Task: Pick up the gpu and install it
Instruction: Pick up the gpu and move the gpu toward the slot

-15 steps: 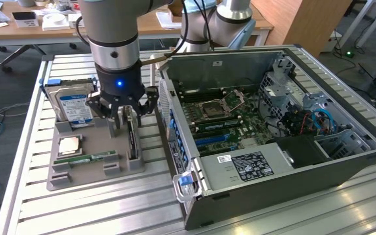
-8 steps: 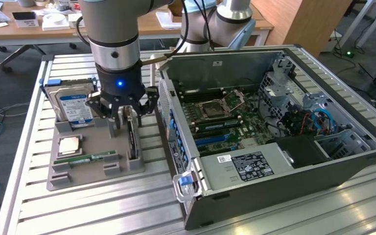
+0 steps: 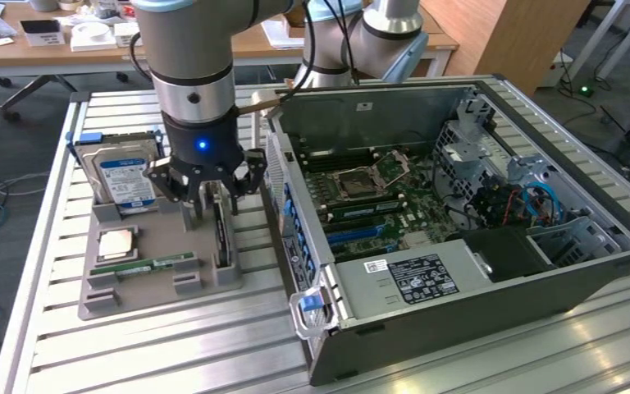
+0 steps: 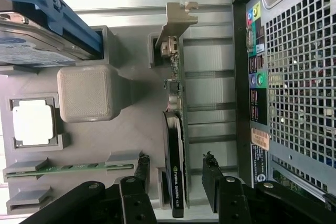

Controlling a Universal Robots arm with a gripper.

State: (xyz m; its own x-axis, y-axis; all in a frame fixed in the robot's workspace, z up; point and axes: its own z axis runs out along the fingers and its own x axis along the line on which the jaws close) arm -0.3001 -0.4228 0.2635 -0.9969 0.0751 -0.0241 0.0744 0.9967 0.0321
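- Your gripper [image 4: 176,165] hangs right over the gpu [image 4: 175,140] with its jaws apart. One finger [image 4: 142,170] stands on each side of the card, with a gap between each finger and the card, so I judge that nothing is clamped.
- The gpu stands on its edge in a slot of the grey tray [image 4: 136,124]. Its silver bracket is at the end away from the fingers. It is not lifted yet.
- On the same tray you have the RAM stick [image 3: 145,267], the CPU [image 3: 116,242] and the hard drive [image 3: 124,176]. Each sits in its own place, apart from the gripper.
- Just beside the tray, on the exterior view's right, the case [image 3: 403,283] lies open with the motherboard [image 3: 370,197] facing up. Its blue slots [image 3: 348,238] look free, as far as I can tell.
- My judgement is that the task is near its beginning. The gripper is in place around the card, but the grasp, the lift and the install are all not done.
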